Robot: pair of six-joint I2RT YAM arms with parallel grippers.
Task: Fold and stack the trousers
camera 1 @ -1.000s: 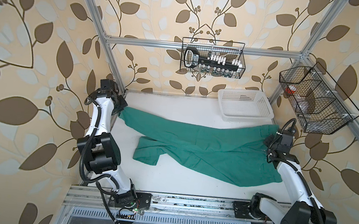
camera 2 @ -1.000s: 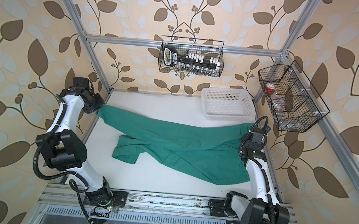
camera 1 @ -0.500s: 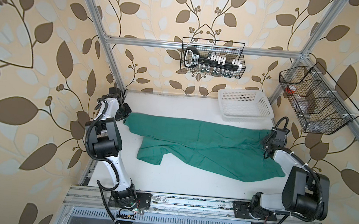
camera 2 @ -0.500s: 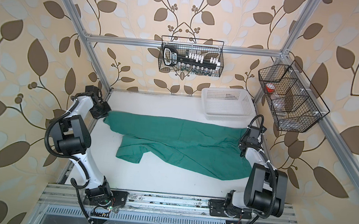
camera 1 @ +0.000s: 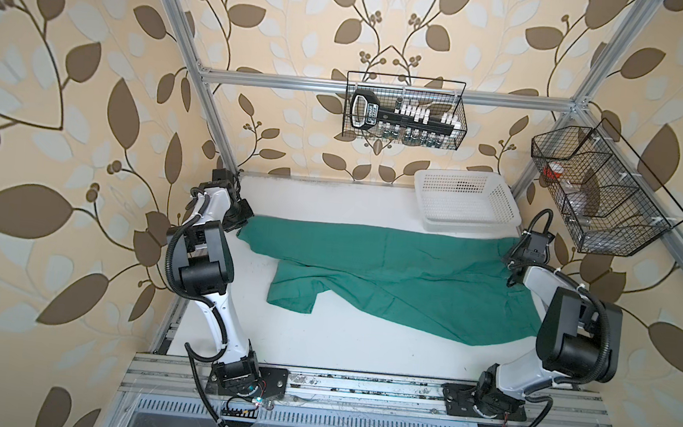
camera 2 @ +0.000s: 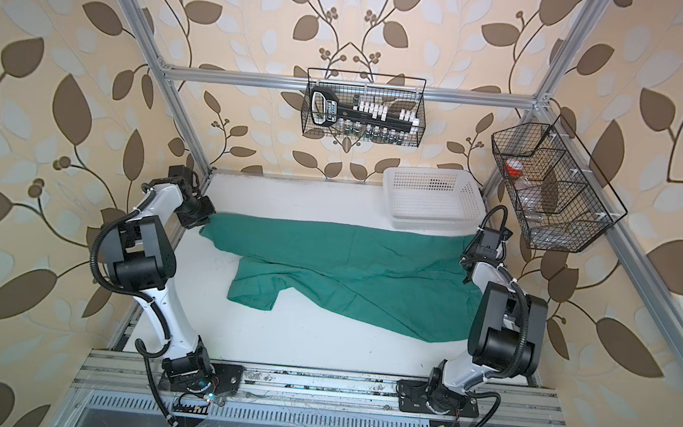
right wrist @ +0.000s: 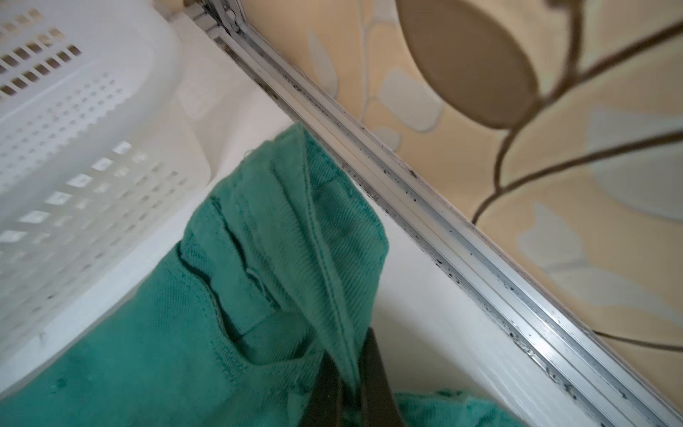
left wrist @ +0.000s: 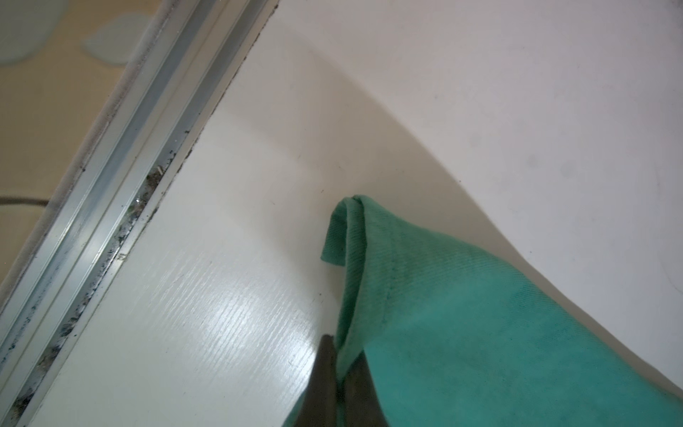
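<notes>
The teal-green trousers [camera 1: 389, 268] [camera 2: 348, 265] lie stretched across the white table, in both top views. Their far edge runs nearly straight from left to right. One leg end [camera 1: 289, 298] lies loose toward the front. My left gripper [camera 1: 243, 225] [left wrist: 342, 351] is shut on a folded hem corner of the trousers [left wrist: 462, 314] at the far left, just above the table. My right gripper [camera 1: 513, 259] [right wrist: 351, 355] is shut on a stitched seam fold of the trousers [right wrist: 221, 295] at the far right, beside the frame rail.
A white perforated basket [camera 1: 463, 203] [camera 2: 432, 199] [right wrist: 74, 129] stands at the back right, touching the cloth's far edge. Black wire baskets hang on the back wall [camera 1: 404, 115] and the right frame [camera 1: 595, 197]. Aluminium rails [left wrist: 111, 177] [right wrist: 443, 222] edge the table on both sides.
Both grippers have lowered their ends of the trousers toward the table. The cloth's far edge has gone from slanted and sagging to straight and taut. Both arms' elbows have folded up.
</notes>
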